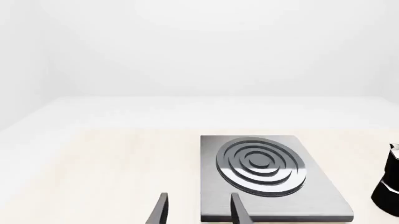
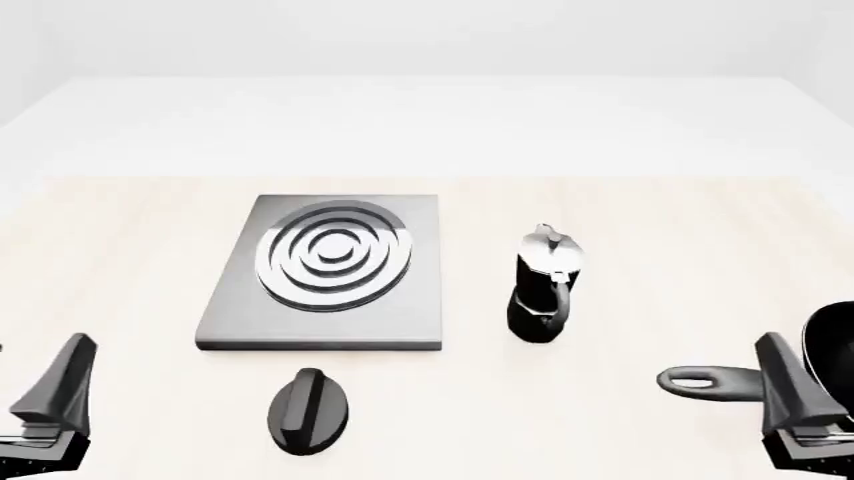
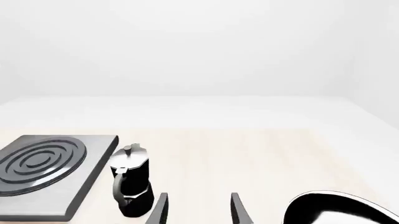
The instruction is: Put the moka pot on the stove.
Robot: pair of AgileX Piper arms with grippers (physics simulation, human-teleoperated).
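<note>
The moka pot (image 2: 545,290), black below and silver on top, stands upright on the table just right of the stove (image 2: 420,300), apart from it. The stove is a flat grey slab with a ringed burner and nothing on it. My left gripper (image 1: 199,210) is open near the table's front left, in front of the stove (image 1: 324,196), with the pot (image 1: 389,182) at that view's edge. My right gripper (image 3: 199,210) is open at the front right, nothing between its fingers. The pot (image 3: 131,186) stands ahead of it and to its left, beside the stove (image 3: 93,163).
A black oval knob (image 2: 310,410) lies on the table in front of the stove. A black frying pan (image 2: 714,382) sits at the front right with its handle pointing left, close beside my right gripper; its rim (image 3: 337,207) shows in the right wrist view.
</note>
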